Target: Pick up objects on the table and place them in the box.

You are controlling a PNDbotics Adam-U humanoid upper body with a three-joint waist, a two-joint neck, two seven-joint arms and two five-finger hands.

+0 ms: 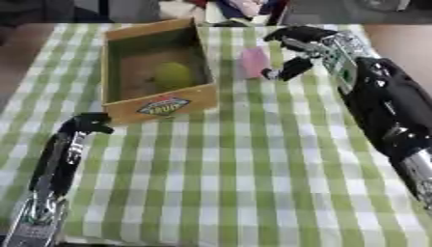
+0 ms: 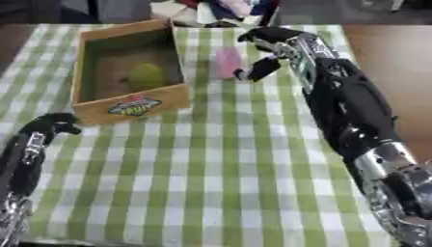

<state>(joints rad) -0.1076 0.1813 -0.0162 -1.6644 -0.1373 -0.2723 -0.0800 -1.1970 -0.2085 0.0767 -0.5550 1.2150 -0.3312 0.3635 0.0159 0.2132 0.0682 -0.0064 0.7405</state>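
1. Right hand (image 1: 297, 50) reaches in from the far right of the table, its fingers arched above and its thumb below, spread apart around the right edge of a small pink object (image 1: 252, 61). Whether any finger already touches it I cannot tell.
2. Pink object sits on the green checked cloth (image 1: 253, 169), just right of the wooden box (image 1: 160, 107) and well toward the far side.
3. Box stands at the far left with its open top facing up; a yellow-green round fruit (image 1: 173, 74) already lies inside.
4. Left hand (image 1: 87, 123) rests near the box's near-left corner with fingers curled and nothing visibly held.
5. To do this step well, I judge the fingers should close squarely across the pink object rather than clip its edge, since it looks soft and could slip.
6. Lift clear of the box's right wall before carrying left, then release over the bare floor beside the fruit.
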